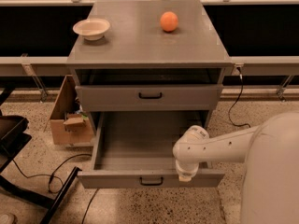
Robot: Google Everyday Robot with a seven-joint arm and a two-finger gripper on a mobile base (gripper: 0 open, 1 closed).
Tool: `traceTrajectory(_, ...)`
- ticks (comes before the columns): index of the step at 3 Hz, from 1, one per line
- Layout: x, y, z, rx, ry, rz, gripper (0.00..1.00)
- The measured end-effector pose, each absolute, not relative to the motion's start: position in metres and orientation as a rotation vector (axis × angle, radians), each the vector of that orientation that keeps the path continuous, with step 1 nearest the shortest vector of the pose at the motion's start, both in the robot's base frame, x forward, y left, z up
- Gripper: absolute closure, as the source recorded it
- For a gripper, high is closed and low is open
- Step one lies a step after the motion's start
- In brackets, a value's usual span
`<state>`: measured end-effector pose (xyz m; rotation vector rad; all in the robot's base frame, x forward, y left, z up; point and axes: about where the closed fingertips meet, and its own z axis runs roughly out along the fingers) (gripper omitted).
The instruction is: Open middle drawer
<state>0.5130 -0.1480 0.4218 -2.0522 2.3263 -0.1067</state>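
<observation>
Nearest the camera, at about 4 o'clock in the view, is the robot's big white body point(275, 171), with its white arm point(219, 146) reaching left toward the cabinet. The gripper point(185, 174) hangs at the end of that arm, pointing down right at the front edge of the pulled-out drawer, on its right side. Can't tell how it's set, it's just a pale nub from here.

That pulled-out one is the middle drawer point(149, 177): grey flat front, small black bar handle point(151, 181) dead center, and a plain grey tray inside. It sticks well out of the grey cabinet point(148, 45).

Above it, the upper drawer point(149, 97) is pushed in, also grey with a black bar handle. There's a dark gap between that drawer and the cabinet top.

At 9 o'clock from the cabinet, on the speckled floor, sits an open cardboard box point(69, 118) with some stuff in it, just beside the cabinet's left side. Further left at 8 o'clock there's a black frame thing point(18, 139) and a black cable point(42, 174) looping on the floor.

On the cabinet top, a white bowl point(91, 29) sits toward 10 o'clock and an orange point(169, 21) toward 1 o'clock, well apart.

No readable labels or writing anywhere.
</observation>
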Motion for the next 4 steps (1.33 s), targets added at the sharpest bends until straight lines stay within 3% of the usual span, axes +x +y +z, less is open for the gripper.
traceTrajectory(4, 0.475, -0.152, 0.422, -2.078, 2.331, -0.072, 1.0)
